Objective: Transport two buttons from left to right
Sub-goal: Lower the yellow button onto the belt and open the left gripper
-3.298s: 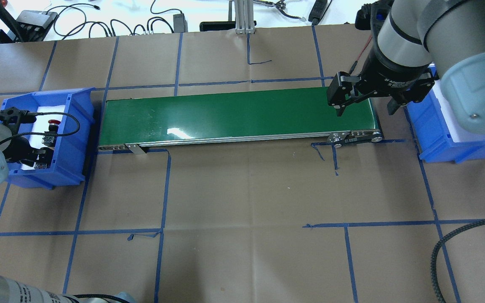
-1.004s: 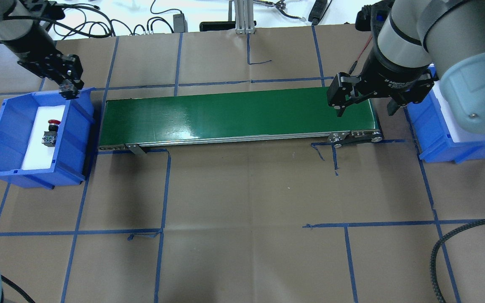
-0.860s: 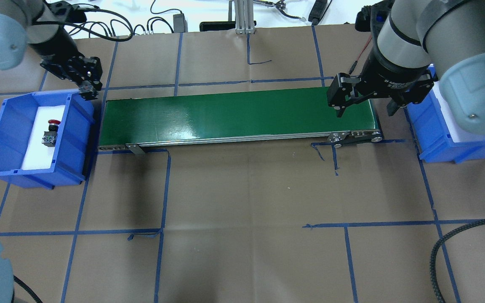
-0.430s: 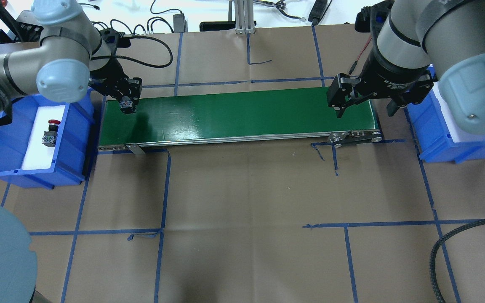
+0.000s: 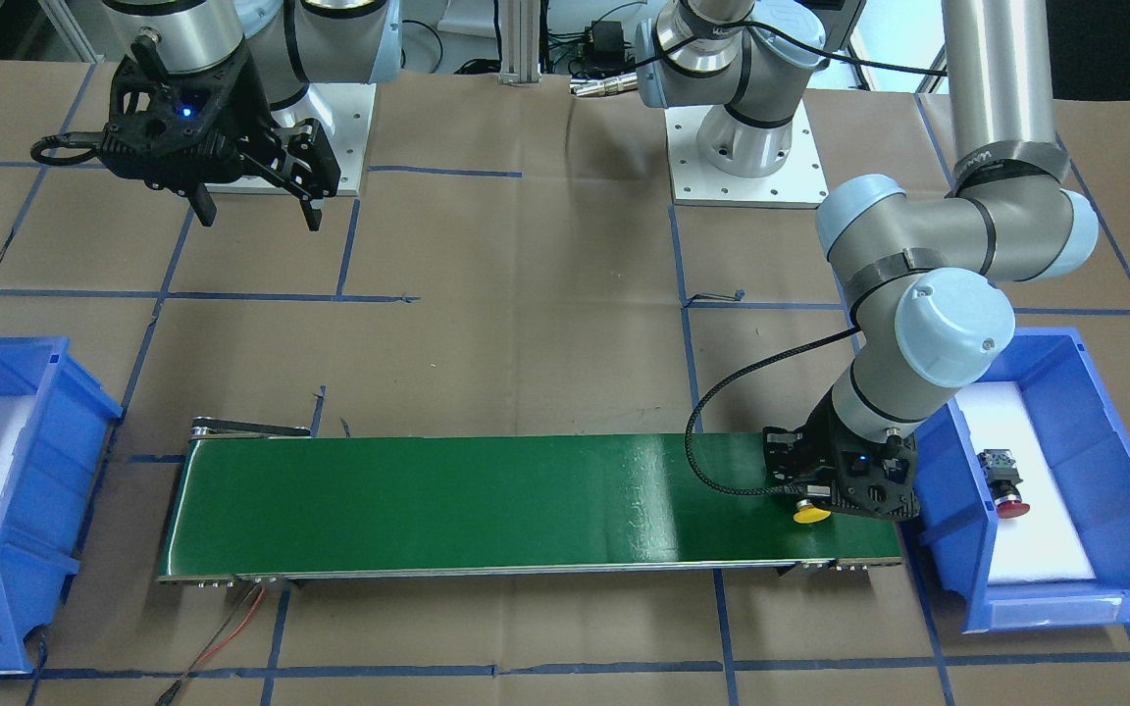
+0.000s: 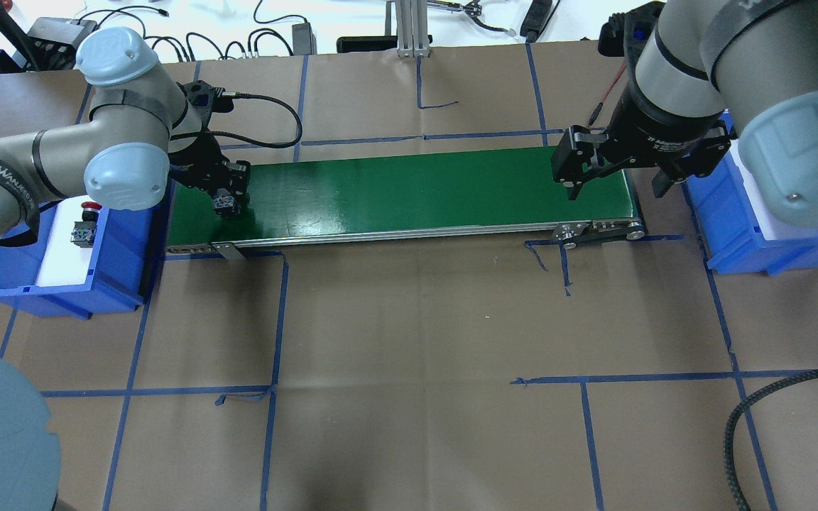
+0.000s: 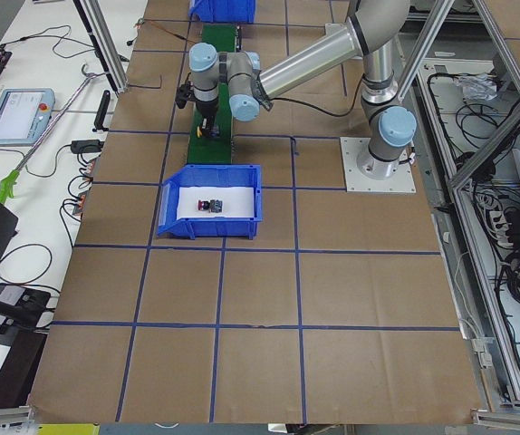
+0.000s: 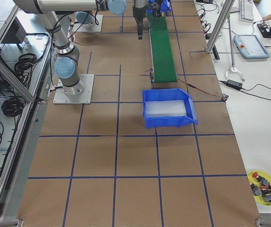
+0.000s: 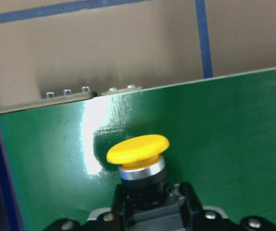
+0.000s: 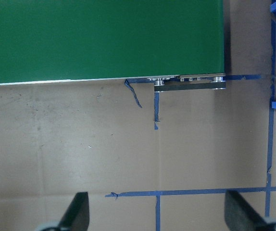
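Note:
My left gripper (image 6: pixel 228 202) is shut on the yellow-capped button (image 5: pixel 810 513), holding its black body low over the left end of the green conveyor belt (image 6: pixel 416 188). In the left wrist view the yellow cap (image 9: pixel 138 150) sticks out ahead of the fingers, close over the belt; I cannot tell if it touches. The red-capped button (image 6: pixel 86 227) lies on white foam in the left blue bin (image 6: pixel 61 298); it also shows in the front view (image 5: pixel 1004 480). My right gripper (image 6: pixel 616 190) is open and empty, hanging high above the bare table beside the belt's right end.
The right blue bin (image 6: pixel 735 227) with white foam stands just past the belt's right end, partly under my right arm. A black cable (image 6: pixel 743 426) loops at the table's front right. A yellow dish of spare buttons (image 8: pixel 263 184) sits off the table.
My left arm rose out of the left bin with the yellow button, swung right over the bin wall and came down over the belt's left end. My right arm has not moved.

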Controlling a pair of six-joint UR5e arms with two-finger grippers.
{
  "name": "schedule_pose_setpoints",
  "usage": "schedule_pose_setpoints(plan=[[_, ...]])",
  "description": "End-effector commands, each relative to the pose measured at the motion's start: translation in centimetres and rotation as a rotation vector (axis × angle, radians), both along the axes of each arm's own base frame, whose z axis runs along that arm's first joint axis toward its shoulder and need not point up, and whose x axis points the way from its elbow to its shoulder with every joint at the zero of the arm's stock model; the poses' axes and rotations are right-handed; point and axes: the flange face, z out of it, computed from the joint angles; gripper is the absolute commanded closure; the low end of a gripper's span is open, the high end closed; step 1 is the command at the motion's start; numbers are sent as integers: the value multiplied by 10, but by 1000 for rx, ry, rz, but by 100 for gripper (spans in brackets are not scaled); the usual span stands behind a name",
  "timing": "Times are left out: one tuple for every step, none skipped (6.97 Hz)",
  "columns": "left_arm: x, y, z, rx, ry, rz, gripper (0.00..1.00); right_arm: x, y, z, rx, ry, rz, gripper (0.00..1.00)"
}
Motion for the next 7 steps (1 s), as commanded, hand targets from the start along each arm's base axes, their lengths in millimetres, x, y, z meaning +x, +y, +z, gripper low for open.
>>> schedule_pose_setpoints(plan=[[2,7,-7,13,3,-11,75,0,0,-1,2,2,2,0],[3,5,-6,8,8,-8,8,0,0,-1,2,0,1,0],[4,-2,4,-14,2,-9,1,0,0,-1,2,0,1,0],[5,-5,12,-29,-2,-8,1,0,0,-1,2,0,1,0],[7,-16,37,-67,-10,-8,0,0,0,-1,3,0,1,0],[7,-16,80,-54,-9,-8,0,0,0,0,2,0,1,0],[8,-14,117,-31,-5,-6,0,0,0,-1,3,2,1,0]])
